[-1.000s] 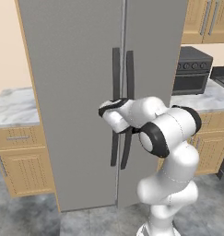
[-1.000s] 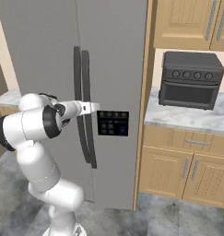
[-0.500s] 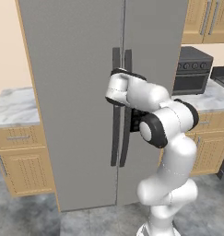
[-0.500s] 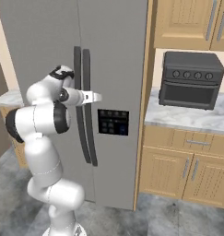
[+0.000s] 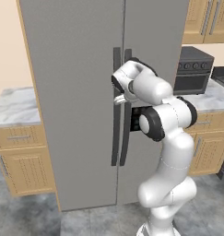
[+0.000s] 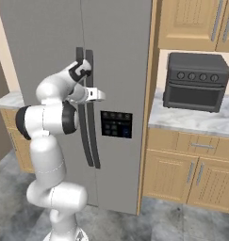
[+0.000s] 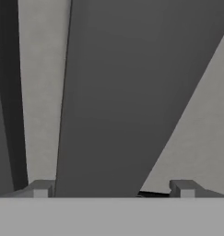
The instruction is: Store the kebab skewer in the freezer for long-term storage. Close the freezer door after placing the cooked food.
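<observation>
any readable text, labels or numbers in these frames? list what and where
None readable.
Freezer dispenser panel: small pale marks, too blurred to read.
Toaster oven: four knobs, no legible markings.
Cabinets and counter: no text.

We count one freezer [image 6: 45, 42] filling the middle of the frame, with two tall grey door panels: one freezer door [image 6: 120, 56] and one other door panel [image 5: 72, 92]. Two long dark handles [image 6: 90, 141] run side by side down the centre seam. One control panel [image 6: 116, 124] sits on the door at centre. At the upper right we see one toaster oven [image 6: 197, 81] with four knobs, on one counter [image 6: 191, 120].
</observation>
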